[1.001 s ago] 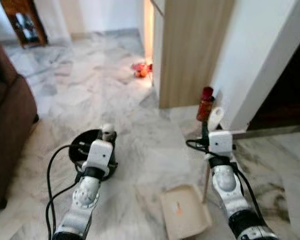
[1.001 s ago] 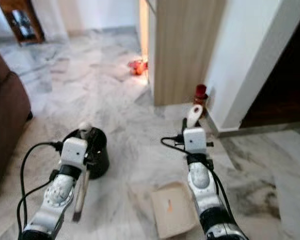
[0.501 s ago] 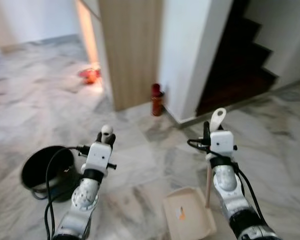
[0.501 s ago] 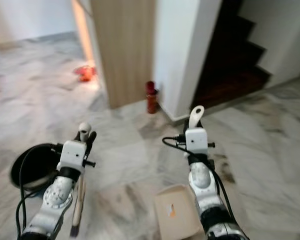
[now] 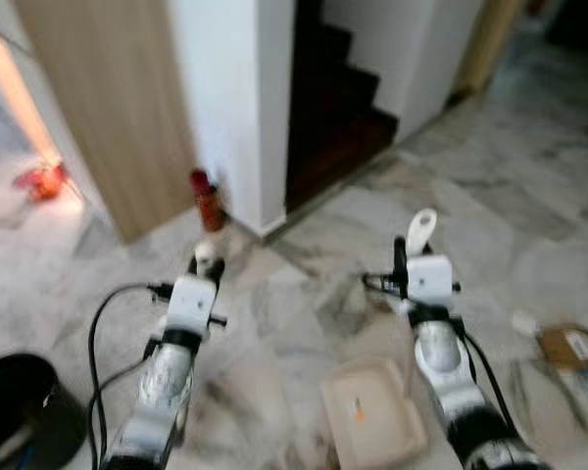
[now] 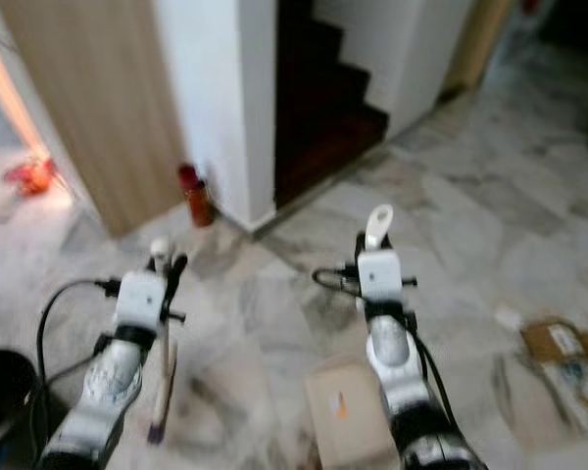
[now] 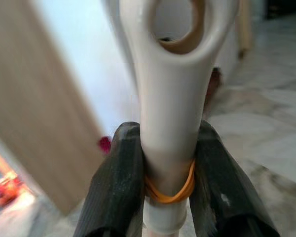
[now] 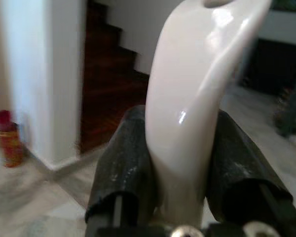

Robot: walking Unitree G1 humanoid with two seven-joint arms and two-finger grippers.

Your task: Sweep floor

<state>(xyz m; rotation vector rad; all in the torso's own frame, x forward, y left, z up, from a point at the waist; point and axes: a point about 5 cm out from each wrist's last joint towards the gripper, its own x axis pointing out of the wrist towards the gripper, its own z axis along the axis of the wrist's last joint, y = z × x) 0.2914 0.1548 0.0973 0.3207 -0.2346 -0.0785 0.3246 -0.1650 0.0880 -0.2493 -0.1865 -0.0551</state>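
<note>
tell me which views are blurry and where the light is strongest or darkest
Left eye and right eye views: motion blur smears the marble floor and the cardboard scrap; the stairwell is deep shadow, warm glow at the far left. Left wrist view: broom handle sharp, background soft. Right wrist view: glare streak on the dustpan handle, stairs dim and blurred.

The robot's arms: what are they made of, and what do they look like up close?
Both arms are silver and jointed, built of rounded metal segments. Each ends in a white boxy wrist block, the left arm and the right arm alike. Loose black cables loop beside each wrist. The left gripper and right gripper each have two thick, matte black fingers, slightly scuffed.
</note>
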